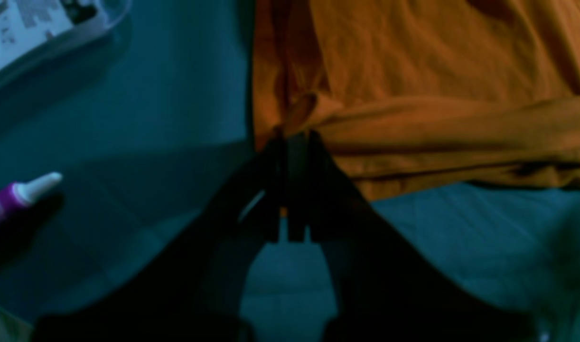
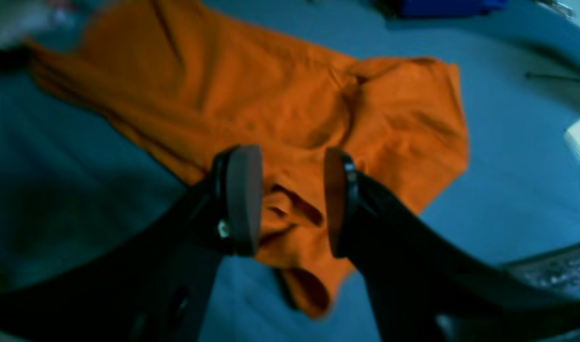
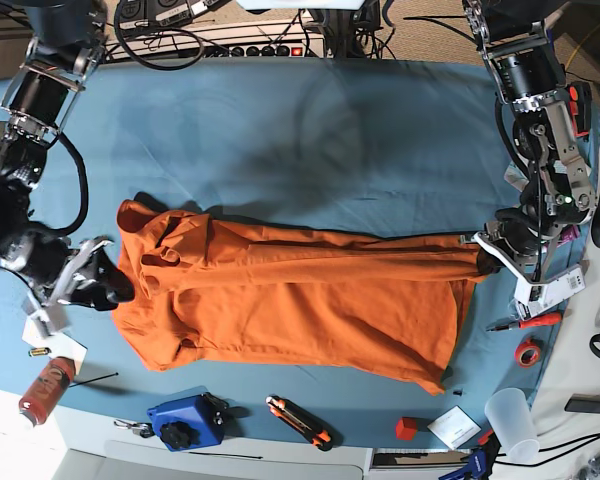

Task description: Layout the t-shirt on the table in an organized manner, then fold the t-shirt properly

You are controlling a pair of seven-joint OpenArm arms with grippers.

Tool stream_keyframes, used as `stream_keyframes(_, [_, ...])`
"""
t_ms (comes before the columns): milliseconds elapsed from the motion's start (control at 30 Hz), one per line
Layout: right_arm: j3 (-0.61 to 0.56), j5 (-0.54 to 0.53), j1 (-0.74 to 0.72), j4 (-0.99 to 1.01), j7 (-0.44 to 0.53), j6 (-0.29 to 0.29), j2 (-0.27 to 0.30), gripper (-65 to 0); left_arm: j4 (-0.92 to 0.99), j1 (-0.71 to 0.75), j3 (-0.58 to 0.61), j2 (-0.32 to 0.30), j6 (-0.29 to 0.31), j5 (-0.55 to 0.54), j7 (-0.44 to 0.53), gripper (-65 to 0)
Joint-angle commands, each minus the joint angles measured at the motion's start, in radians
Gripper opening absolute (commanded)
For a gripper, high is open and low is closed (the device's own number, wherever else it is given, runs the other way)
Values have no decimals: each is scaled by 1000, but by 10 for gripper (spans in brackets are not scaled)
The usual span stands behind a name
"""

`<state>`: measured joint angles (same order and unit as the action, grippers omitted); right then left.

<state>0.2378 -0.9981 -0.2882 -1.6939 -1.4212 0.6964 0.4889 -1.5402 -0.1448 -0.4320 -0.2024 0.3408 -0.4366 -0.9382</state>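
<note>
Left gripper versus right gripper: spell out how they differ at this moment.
1. The left gripper is shut, pinching the edge of the t-shirt; the right gripper is open and holds nothing.
2. In the base view the left gripper sits at one end of the t-shirt, the right gripper at the opposite end, by a sleeve.

Shared: both have dark fingers and are raised above the table.

No text can be read anywhere. The white card (image 1: 29,23) in the left wrist view carries grey printed blocks, too blurred to make out; the t-shirt (image 3: 300,300) is plain.
</note>
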Motion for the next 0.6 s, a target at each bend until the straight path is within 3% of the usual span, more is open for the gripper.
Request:
stream_keyframes(0, [-33, -11, -23, -28, 25, 2, 31, -426, -16, -21, -2, -11, 1, -13, 19, -650])
stream_keyframes(167, [-228, 101, -22, -32, 25, 2, 63, -426, -16, -21, -2, -11, 1, -12, 19, -650])
stream_keyframes(267, [-300, 106, -22, -32, 25, 2, 63, -426, -16, -21, -2, -11, 1, -12, 19, -650])
stream_keyframes(467, [-344, 111, -22, -32, 25, 2, 62, -426, -16, -21, -2, -11, 1, -12, 19, -650])
stream_keyframes(567, [-344, 174, -21, -32, 25, 2, 62, -426, -16, -21, -2, -11, 1, -13, 19, -650])
